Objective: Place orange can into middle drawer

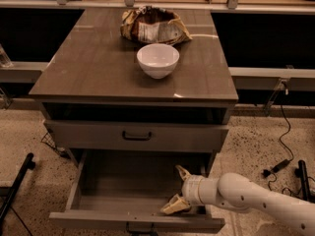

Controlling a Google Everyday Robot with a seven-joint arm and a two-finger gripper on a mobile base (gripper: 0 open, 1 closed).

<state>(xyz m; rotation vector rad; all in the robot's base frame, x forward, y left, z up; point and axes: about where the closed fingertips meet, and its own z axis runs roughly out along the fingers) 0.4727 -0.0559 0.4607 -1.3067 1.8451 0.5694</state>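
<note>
The middle drawer [123,181], the lowest one of the grey wood-grain cabinet, is pulled out, with its front rim [138,221] nearest the camera. My gripper [178,188] is inside the drawer at its right front, on a white arm that reaches in from the lower right. Its tan fingers [173,205] are spread apart, one pointing up and one down, with only dark drawer space showing between them. The orange can does not show in this view. I cannot tell whether it lies hidden behind the gripper.
A white bowl [158,59] and a crumpled snack bag [154,26] sit on the cabinet top. The drawer above [137,135] is closed and has a black handle. Cables [283,132] lie on the floor at the right, and a black pole [15,191] stands at the left.
</note>
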